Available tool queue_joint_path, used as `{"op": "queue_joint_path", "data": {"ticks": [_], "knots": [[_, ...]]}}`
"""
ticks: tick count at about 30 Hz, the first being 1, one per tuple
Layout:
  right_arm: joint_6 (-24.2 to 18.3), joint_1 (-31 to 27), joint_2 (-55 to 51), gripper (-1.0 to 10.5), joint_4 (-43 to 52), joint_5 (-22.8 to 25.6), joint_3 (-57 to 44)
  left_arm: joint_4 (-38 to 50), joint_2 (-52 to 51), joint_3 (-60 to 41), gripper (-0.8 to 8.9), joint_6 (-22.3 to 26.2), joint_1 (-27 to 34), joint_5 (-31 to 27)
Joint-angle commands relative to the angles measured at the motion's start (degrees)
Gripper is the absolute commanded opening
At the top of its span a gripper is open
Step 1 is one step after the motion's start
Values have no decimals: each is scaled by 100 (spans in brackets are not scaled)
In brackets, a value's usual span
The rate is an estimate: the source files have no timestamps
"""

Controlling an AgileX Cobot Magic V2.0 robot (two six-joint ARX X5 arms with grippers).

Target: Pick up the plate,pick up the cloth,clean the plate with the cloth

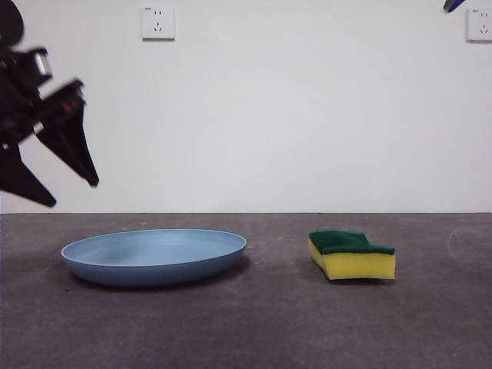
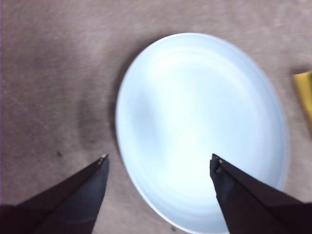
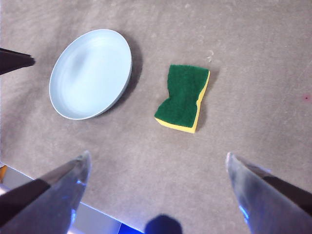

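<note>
1. Plate (image 1: 154, 257) lay flat on the tabletop (image 1: 254, 323), with the cloth (image 1: 352, 254), really a yellow sponge with a green scouring face, resting well apart from it on the same surface.
2. My left claw (image 2: 158, 163) hung above the plate's near rim, released, one jaw over the plate and the other over bare tabletop just outside the rim.
3. My right claw (image 3: 158, 163) hung high, released too, nearer the cloth than the plate.
4. I judged the left claw better placed: the plate's rim lay below, between its jaws.
</note>
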Motion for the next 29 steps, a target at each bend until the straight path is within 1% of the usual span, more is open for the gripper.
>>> {"op": "queue_joint_path", "data": {"ticks": [1, 3, 10, 18, 25, 26, 28, 29], "knots": [[-98, -7, 0, 473, 26, 7, 17, 57, 389, 177, 344, -39, -57, -234], [-98, -7, 0, 473, 26, 9, 17, 114, 597, 262, 344, -48, -72, -330], [-109, -7, 0, 473, 26, 9, 17, 509, 1021, 286, 342, -299, -146, -452], [-111, -7, 0, 473, 28, 9, 17, 590, 1303, 286, 342, -297, -258, -516], [-111, -7, 0, 473, 35, 9, 20, 643, 1344, 286, 338, -297, -361, -778], [-111, -7, 0, 473, 35, 9, 17, 634, 1346, 286, 304, -293, -363, -782], [-111, -7, 0, 473, 35, 9, 20, 588, 1346, 286, 182, -264, -372, -772], [-111, -7, 0, 473, 35, 9, 17, 570, 1351, 286, 138, -208, -387, -769]]}}
